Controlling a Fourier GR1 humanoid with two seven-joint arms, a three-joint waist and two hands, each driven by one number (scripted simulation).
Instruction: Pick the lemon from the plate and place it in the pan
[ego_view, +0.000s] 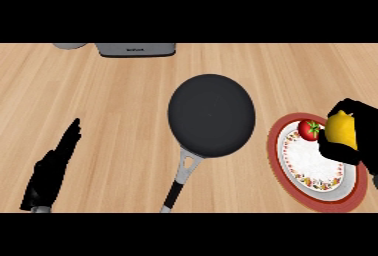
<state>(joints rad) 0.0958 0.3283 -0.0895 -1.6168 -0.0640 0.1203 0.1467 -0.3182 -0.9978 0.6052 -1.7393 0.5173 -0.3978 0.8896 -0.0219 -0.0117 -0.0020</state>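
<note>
Lemon (342, 129) is in my right hand (347, 150) now, over the right side of the plate (325, 192). The black fingers (341, 106) are curled round the yellow fruit from above and below, so I only see part of it. I think it is lifted a little off the plate, but I cannot tell for sure.

A red tomato (309, 129) with a green top sits on the plate, just beside the lemon. The dark round pan (211, 115) lies in the middle of the wooden counter (88, 90), left of the plate, with its handle (183, 180) pointing down toward me.

My left hand (50, 170) rests at the lower left, fingers straight and close together, holding nothing.

What could go wrong? If I swing left too low, my hand could bump the tomato and roll it off the plate. The lemon is round and smooth, so it might slip if I move fast. If I let go too soon, it would land on the counter between plate and pan.

A grey appliance (137, 49) sits at the far edge, well apart.
</note>
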